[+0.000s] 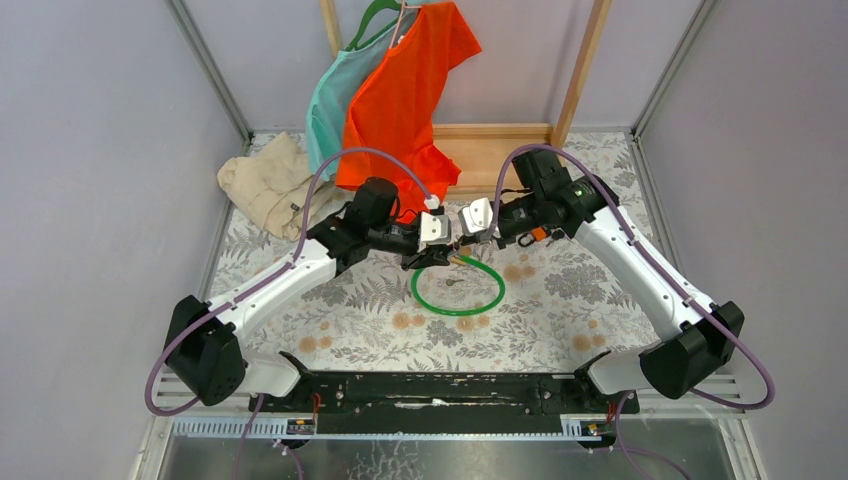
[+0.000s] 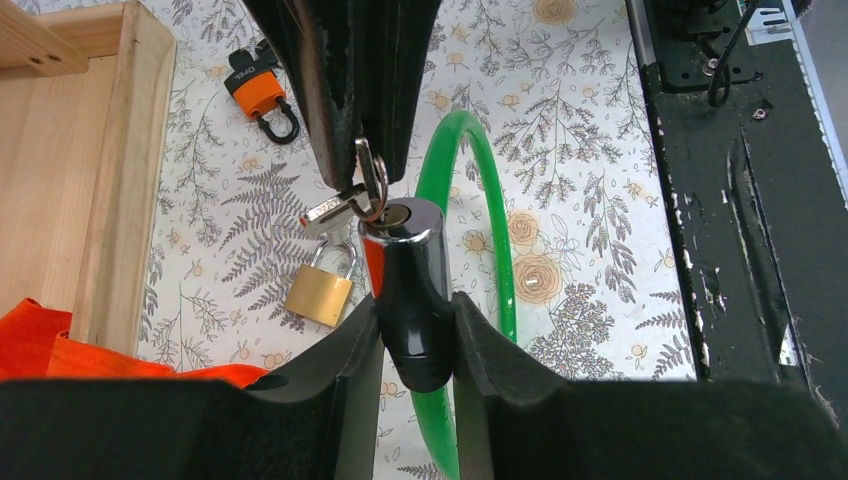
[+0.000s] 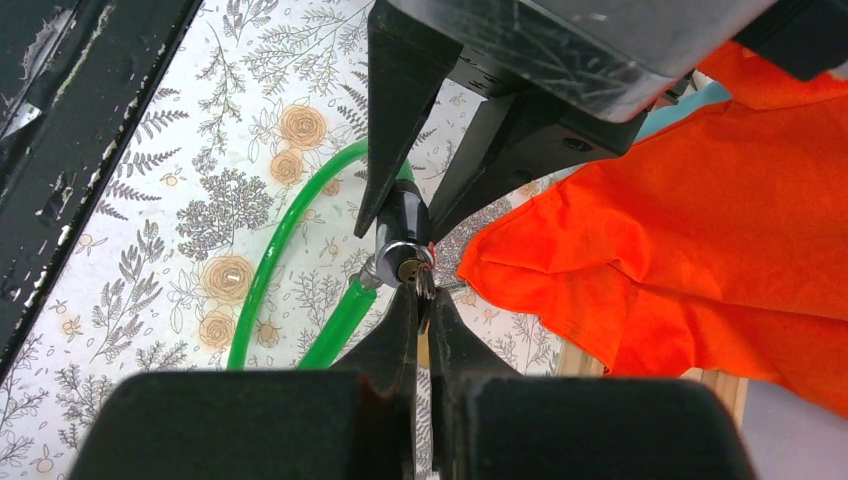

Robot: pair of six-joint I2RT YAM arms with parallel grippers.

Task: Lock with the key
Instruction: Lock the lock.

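My left gripper (image 2: 415, 310) is shut on the black and chrome lock cylinder (image 2: 408, 270) of a green cable lock (image 2: 470, 190) and holds it above the table. My right gripper (image 3: 422, 300) is shut on a small bare metal key (image 3: 421, 280) whose tip meets the cylinder's keyhole (image 3: 404, 266). A second metal key (image 2: 332, 210) hangs beside it. The orange padlock with a black shackle (image 2: 260, 95) lies on the table, apart from both grippers. A brass padlock (image 2: 318, 295) lies below the cylinder. In the top view the two grippers (image 1: 448, 250) meet over the cable loop (image 1: 458, 310).
An orange shirt (image 1: 400, 100) and a teal garment (image 1: 335, 90) hang from a wooden rack (image 1: 495, 140) at the back. The shirt's hem (image 3: 680, 230) lies close behind the grippers. A beige cloth (image 1: 265, 185) is at the back left. The black base rail (image 1: 440, 390) runs along the near edge.
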